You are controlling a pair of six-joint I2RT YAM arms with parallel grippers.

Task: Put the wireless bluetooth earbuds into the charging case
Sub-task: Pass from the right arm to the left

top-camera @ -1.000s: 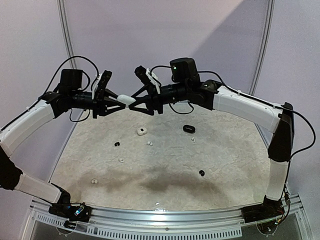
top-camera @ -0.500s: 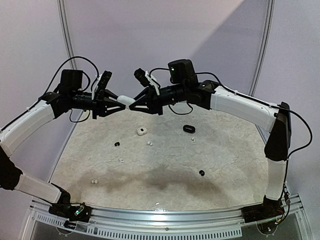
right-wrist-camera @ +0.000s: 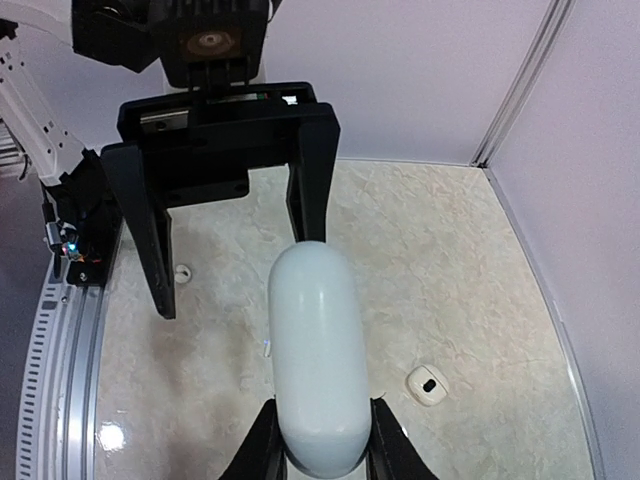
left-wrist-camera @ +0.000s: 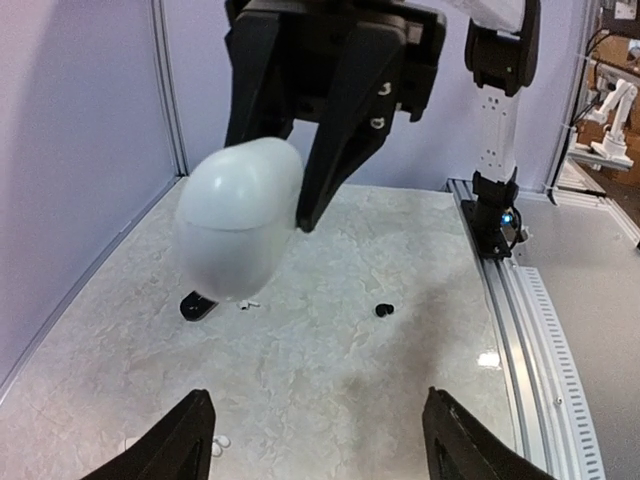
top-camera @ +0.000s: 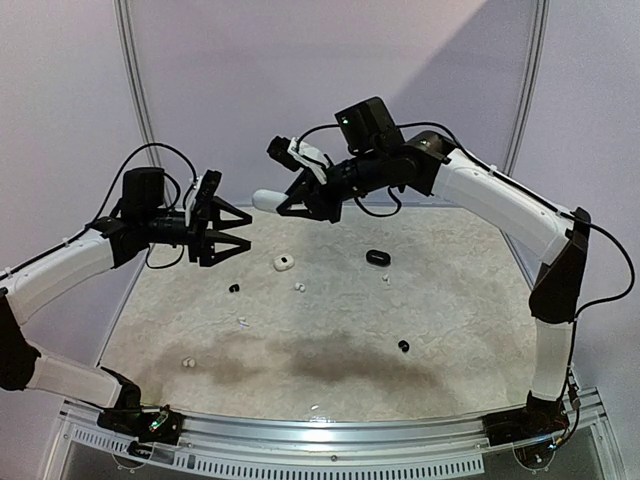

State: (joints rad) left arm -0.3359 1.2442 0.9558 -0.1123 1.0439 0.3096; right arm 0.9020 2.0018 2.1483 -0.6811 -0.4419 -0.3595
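In the top external view, a closed white oval charging case [top-camera: 265, 199] hangs above the table's far side, and my right gripper [top-camera: 287, 204] is shut on its end. The right wrist view shows the case [right-wrist-camera: 315, 350] pinched between that gripper's fingers [right-wrist-camera: 262, 452]. My left gripper [top-camera: 243, 230] stands open just left of and below the case, apart from it, with nothing between its fingers [left-wrist-camera: 190, 440]. Tiny earbuds lie on the table: white ones [top-camera: 299, 287] [top-camera: 242, 322] [top-camera: 187, 362] and black ones [top-camera: 234, 288] [top-camera: 403, 346].
A closed white case [top-camera: 283, 263] and a black case [top-camera: 377, 258] lie on the marbled table [top-camera: 330, 370] below the grippers. Another white earbud [top-camera: 386, 279] lies by the black case. Walls stand at the back and sides, and a metal rail [top-camera: 330, 435] runs along the near edge.
My left gripper has let go of the white case, opened and moved down. The right gripper closed on the case and drew it slightly to the right.
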